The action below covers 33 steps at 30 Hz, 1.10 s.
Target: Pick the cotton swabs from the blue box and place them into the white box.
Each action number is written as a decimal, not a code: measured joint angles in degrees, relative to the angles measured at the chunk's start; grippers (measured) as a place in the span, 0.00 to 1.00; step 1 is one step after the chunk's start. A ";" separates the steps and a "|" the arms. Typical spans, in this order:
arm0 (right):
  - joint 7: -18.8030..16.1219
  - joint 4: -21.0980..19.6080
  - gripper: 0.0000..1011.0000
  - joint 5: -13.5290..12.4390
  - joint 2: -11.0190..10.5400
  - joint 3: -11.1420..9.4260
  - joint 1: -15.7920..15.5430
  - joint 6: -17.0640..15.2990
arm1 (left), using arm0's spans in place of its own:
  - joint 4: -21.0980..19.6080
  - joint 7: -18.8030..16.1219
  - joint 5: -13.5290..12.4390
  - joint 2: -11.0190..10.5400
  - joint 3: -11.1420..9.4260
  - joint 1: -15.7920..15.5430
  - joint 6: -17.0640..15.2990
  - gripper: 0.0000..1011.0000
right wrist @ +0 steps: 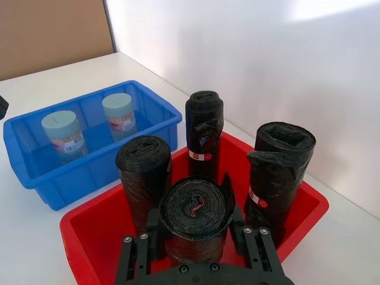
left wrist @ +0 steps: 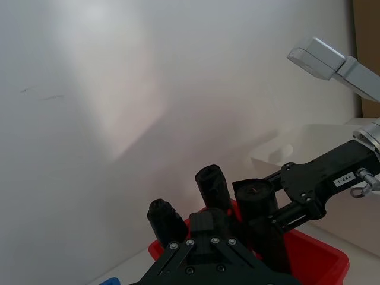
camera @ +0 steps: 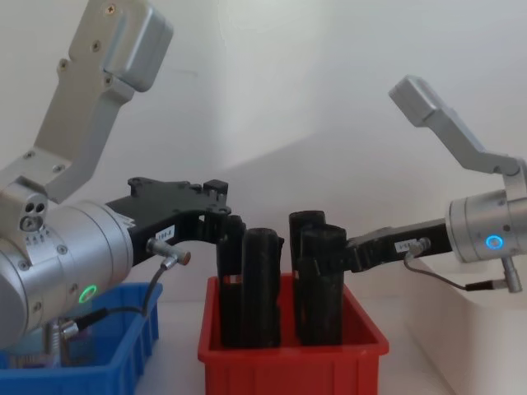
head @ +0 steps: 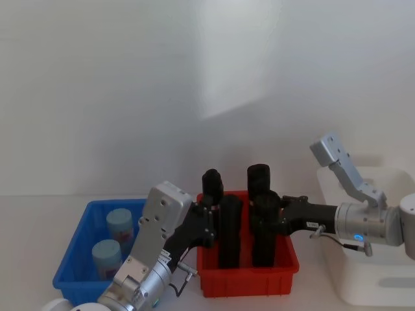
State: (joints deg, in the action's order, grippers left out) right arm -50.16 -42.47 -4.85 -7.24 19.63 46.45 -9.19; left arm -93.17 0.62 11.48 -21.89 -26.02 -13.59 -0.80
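Two cotton swabs tubs (head: 120, 223) (head: 106, 257) with pale blue lids stand in the blue box (head: 70, 260) at the left, untouched; the right wrist view also has the tubs (right wrist: 63, 133) (right wrist: 119, 114) in the blue box (right wrist: 35, 178). The white box (head: 389, 285) sits at the far right. My left gripper (head: 206, 223) (left wrist: 208, 222) is shut and holds nothing, over the red bin's left edge beside a black roll. My right gripper (head: 264, 217) (right wrist: 193, 208) reaches in from the right, its fingers pressed on both sides of a standing black roll (right wrist: 193, 217).
The red bin (head: 246, 280) stands between the blue and white boxes with several tall black rolls (head: 227, 227) upright in it. A white wall runs close behind. The left forearm hangs over the table in front of the bins; the right one reaches in from the right.
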 joint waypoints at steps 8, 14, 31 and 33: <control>0.04 0.55 0.52 -0.10 0.16 0.12 0.27 0.41 | 0.00 0.00 0.00 0.00 0.00 0.00 0.00 0.00; 0.03 0.80 0.49 -0.15 0.23 0.17 0.39 0.61 | 0.00 0.00 0.00 0.00 0.00 0.00 0.00 0.07; 0.06 -0.04 0.48 -0.24 0.03 0.07 0.37 0.63 | 0.00 0.00 0.00 0.00 0.00 0.00 0.00 0.60; 0.11 -1.16 0.48 -0.24 -0.27 -0.15 0.08 0.29 | 0.00 0.00 0.00 0.00 0.00 0.00 0.00 0.64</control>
State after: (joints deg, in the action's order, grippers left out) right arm -50.05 -43.63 -5.08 -7.51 19.48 46.54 -8.91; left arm -93.18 0.63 11.48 -21.89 -26.02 -13.59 -0.79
